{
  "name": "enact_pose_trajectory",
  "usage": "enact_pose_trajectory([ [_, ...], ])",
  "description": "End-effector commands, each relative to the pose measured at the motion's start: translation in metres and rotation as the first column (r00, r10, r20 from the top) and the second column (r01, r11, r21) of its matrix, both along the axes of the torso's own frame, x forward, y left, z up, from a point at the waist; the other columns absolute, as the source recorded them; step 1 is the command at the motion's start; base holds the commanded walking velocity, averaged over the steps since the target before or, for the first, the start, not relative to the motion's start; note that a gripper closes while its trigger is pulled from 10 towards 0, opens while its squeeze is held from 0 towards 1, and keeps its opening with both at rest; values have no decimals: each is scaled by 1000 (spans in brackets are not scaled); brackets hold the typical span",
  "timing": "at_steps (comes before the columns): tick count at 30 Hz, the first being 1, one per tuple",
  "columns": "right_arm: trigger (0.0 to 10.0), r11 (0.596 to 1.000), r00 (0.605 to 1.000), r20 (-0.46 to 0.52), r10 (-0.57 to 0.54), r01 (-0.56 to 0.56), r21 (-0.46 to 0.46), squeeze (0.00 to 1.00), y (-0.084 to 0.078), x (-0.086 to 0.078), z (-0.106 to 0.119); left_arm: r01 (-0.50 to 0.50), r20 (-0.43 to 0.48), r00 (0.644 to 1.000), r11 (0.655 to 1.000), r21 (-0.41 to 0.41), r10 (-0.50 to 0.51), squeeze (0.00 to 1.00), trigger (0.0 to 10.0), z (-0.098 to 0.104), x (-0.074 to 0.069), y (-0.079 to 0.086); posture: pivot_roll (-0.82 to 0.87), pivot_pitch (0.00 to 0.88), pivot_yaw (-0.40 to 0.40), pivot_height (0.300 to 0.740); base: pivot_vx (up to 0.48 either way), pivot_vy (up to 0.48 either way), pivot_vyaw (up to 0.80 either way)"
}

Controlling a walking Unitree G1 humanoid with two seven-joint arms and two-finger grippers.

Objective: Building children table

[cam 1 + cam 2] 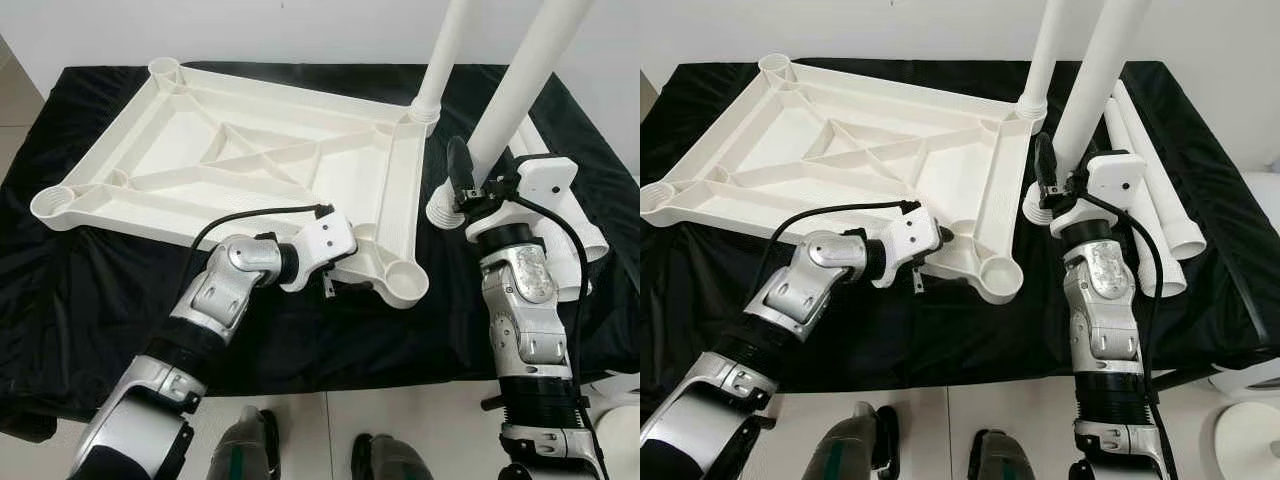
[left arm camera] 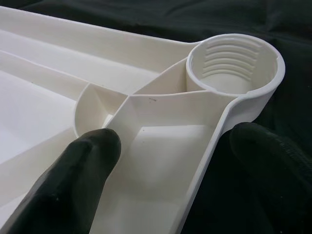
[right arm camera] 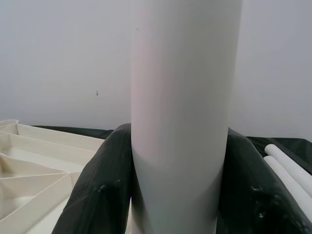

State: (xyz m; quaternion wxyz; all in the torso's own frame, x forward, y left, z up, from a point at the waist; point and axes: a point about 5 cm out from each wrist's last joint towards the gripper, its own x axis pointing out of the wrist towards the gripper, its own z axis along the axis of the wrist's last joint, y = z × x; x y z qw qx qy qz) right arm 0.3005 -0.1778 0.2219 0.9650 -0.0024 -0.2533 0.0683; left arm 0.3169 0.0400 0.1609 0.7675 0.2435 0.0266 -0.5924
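Two likely ways of spoiling this. With the right gripper [image 1: 475, 180] clamped round a leg [image 1: 520, 90] and the threaded foot of that leg hanging just right of the tabletop [image 1: 230, 150], between the far right and near right corners, still needs carrying over to the empty near right socket [image 1: 405, 283]. Could easily come down tilted, since held slanting now, and so cross the thread or jam on the socket lip. Could also knock the leg already standing [image 1: 440, 60] in the far right socket, close beside it on the left. With the left gripper [image 1: 345, 265] open astride the tabletop rim right by that near socket, one finger [image 2: 87, 161] inside the ribs and one outside on the black cloth [image 1: 100, 290], leaves little room: risks a clash of the two claws. Might let the upturned top slide on the cloth under a hard push if that hold slips. Spare legs [image 1: 1160, 220] lying far right, out of harm.
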Motion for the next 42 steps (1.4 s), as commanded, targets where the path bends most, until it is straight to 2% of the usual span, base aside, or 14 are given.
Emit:
enact_pose_trajectory([
  [1, 10000, 1000, 1000, 5, 5, -5, 15, 0, 1, 0, 2, -300, 156, 935, 944, -136, 319, 0, 10000, 17, 19, 5, 32, 117, 22, 740, 0, 0, 0],
  [9, 10000, 1000, 1000, -6, 25, -25, 4, 0, 3, -1, 1, -312, 148, 929, 932, -186, 340, 0, 10000, 24, 22, 4, 25, 124, 23, 740, 0, 0, 0],
  [18, 10000, 992, 991, -41, 124, -125, -36, 0, 11, -3, -4, -263, 28, 959, 918, -298, 284, 0, 10000, 44, 12, 23, 32, 126, 16, 740, 0, 0, 0],
  [21, 10000, 980, 980, -56, 189, -192, -60, 0, 18, -3, -4, -326, -54, 942, 860, -393, 332, 0, 10000, 58, 15, 37, 31, 126, 16, 740, 0, 0, 0],
  [23, 10000, 978, 979, -58, 196, -199, -62, 0, 18, -3, -4, -332, -63, 940, 853, -403, 336, 0, 10000, 59, 16, 38, 31, 126, 16, 740, 0, 0, 0],
  [24, 10000, 972, 974, -62, 216, -220, -77, 0, 20, -1, -4, -405, -80, 906, 795, -451, 416, 0, 10000, 64, 24, 47, 30, 122, 10, 740, 0, 0, 0],
  [25, 10000, 972, 974, -62, 216, -220, -77, 0, 20, -1, -4, -405, -80, 906, 795, -451, 416, 0, 10000, 64, 24, 47, 30, 122, 10, 740, 0, 0, 0],
  [26, 10000, 969, 971, -67, 229, -233, -76, 0, 21, 1, -4, -485, -117, 859, 716, -503, 499, 0, 10000, 69, 31, 57, 33, 121, 4, 740, 0, 0, 0],
  [28, 10000, 966, 968, -73, 242, -247, -70, 0, 21, 2, -4, -572, -185, 792, 601, -558, 582, 0, 10000, 73, 36, 69, 34, 121, 0, 740, 0, 0, 0],
  [31, 10000, 966, 967, -75, 245, -249, -63, 0, 21, 2, -4, -591, -214, 777, 568, -573, 592, 0, 10000, 74, 35, 71, 34, 121, 0, 740, 0, 0, 0],
  [33, 10000, 974, 971, -82, 223, -226, -29, 0, 19, 3, -6, -650, -217, 706, 495, -576, 674, 0, 10000, 72, 36, 80, 37, 113, -7, 740, 0, 0, 0],
  [34, 10000, 974, 971, -82, 223, -226, -29, 0, 19, 3, -6, -650, -217, 706, 495, -576, 674, 0, 10000, 72, 36, 80, 37, 113, -7, 740, 0, 0, 0],
  [36, 10000, 979, 975, -93, 201, -202, 4, 0, 18, 4, -7, -691, -240, 658, 445, -570, 714, 0, 10000, 71, 37, 86, 36, 111, -7, 740, 0, 0, 0],
  [42, 10000, 988, 978, -145, 151, -144, 58, 0, 15, 9, -10, -741, -291, 616, 413, -529, 732, 0, 10000, 65, 36, 88, 41, 109, -6, 740, 0, 0, 0],
])
